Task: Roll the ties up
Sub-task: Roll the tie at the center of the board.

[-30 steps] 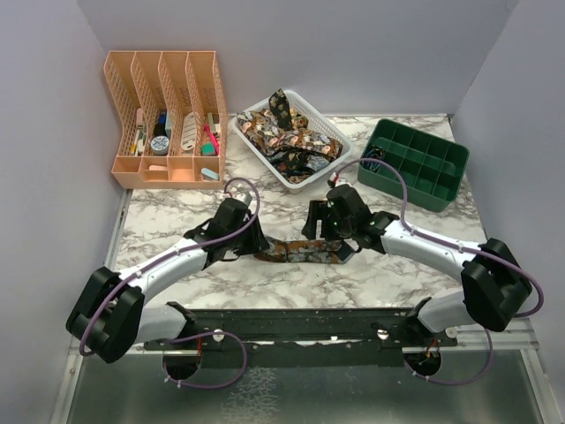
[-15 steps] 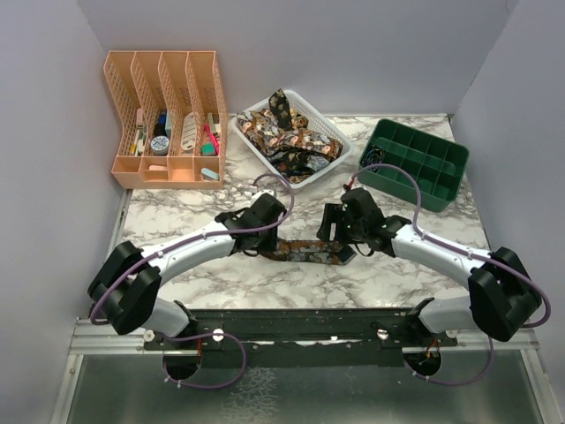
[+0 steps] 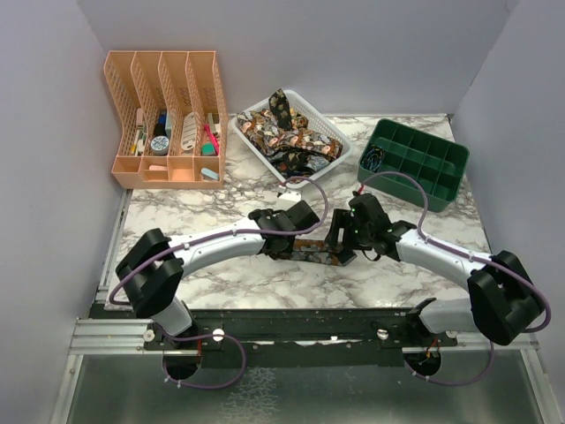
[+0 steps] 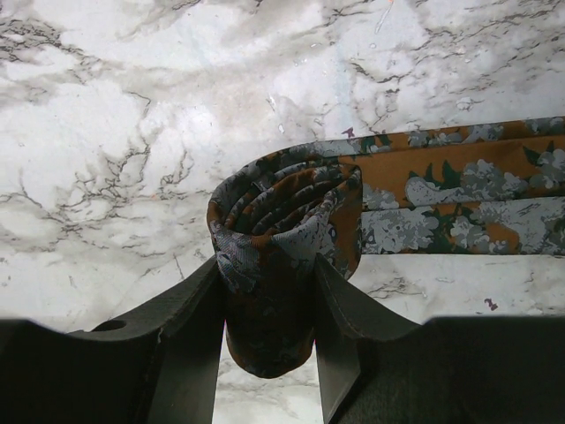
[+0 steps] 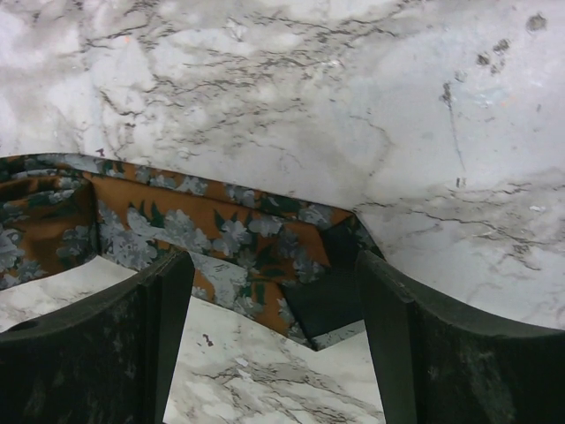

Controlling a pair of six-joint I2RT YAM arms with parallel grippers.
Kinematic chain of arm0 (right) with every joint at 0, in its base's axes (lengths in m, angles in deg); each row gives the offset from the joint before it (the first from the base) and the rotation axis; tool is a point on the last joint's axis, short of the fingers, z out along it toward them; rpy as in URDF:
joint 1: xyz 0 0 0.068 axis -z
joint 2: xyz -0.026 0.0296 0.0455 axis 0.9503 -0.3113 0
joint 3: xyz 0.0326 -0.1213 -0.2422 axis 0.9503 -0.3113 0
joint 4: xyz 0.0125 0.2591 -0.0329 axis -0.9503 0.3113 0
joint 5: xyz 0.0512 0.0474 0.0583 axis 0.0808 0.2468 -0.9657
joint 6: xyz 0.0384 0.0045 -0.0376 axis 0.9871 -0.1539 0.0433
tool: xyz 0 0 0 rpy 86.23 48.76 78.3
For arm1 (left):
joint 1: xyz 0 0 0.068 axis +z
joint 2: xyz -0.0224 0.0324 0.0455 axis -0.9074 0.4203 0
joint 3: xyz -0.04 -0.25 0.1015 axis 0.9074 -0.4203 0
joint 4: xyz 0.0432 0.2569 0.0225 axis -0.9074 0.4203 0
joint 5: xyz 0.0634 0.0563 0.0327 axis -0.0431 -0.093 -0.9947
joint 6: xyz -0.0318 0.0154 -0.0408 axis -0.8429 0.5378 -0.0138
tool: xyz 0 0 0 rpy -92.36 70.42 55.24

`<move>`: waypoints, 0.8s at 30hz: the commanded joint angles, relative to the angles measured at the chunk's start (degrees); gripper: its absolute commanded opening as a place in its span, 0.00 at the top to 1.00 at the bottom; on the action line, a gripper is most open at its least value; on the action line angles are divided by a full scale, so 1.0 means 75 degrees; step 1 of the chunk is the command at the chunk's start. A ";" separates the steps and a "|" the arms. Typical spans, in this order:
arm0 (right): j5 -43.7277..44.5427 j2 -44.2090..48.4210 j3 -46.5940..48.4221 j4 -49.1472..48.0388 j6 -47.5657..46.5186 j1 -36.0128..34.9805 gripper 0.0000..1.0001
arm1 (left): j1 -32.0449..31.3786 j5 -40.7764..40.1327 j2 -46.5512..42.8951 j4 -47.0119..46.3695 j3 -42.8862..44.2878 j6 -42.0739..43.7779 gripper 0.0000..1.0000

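The marbled white-and-grey bench (image 3: 168,225) fills the floor of a booth closed in by plain lilac-grey walls (image 3: 353,53). Nearest the camera, well to the near side of the white basket (image 3: 256,152), a dark rail (image 3: 291,325) carries both arm bases. Between that rail and the basket, a tie (image 3: 311,253) lies on the bench. It is orange-brown with grey-blue flowers, and both arms bend inward to meet over it.

The left hand (image 4: 265,278) is at the tie's left end, almost straight in front of the basket. Its fingers (image 4: 190,331) are squeezed onto a snug coil of several turns of the tie, and the coil stands on its edge between them. From the coil the unrolled part runs flat along the bench to the right.

The right hand (image 5: 274,291) is at the other end, in front of the basket's right corner. Its jaws are spread wide and straddle the tie's pointed tip, which lies on the marble between the fingers (image 5: 159,318). Neither finger presses on the tip.

The basket itself holds a loose heap of more ties (image 3: 291,141). Just left of it stands a peach organizer (image 3: 163,88) with pens and small items in its slots. To the right of the basket, a little apart, sits a green tray (image 3: 424,163) of square compartments. The near-left compartment holds a small dark tangle (image 3: 373,159) too small to make out.
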 commanded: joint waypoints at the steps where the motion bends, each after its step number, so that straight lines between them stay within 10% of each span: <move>1: -0.0550 0.0257 -0.0327 -0.0293 0.0355 0.0338 0.20 | -0.0354 -0.1013 0.0485 0.0752 0.0509 -0.0306 0.58; 24: -0.1119 0.1170 -0.0910 -0.0251 0.0516 0.1420 0.16 | -0.1399 -0.1451 0.2673 0.1268 0.2530 -0.0535 0.49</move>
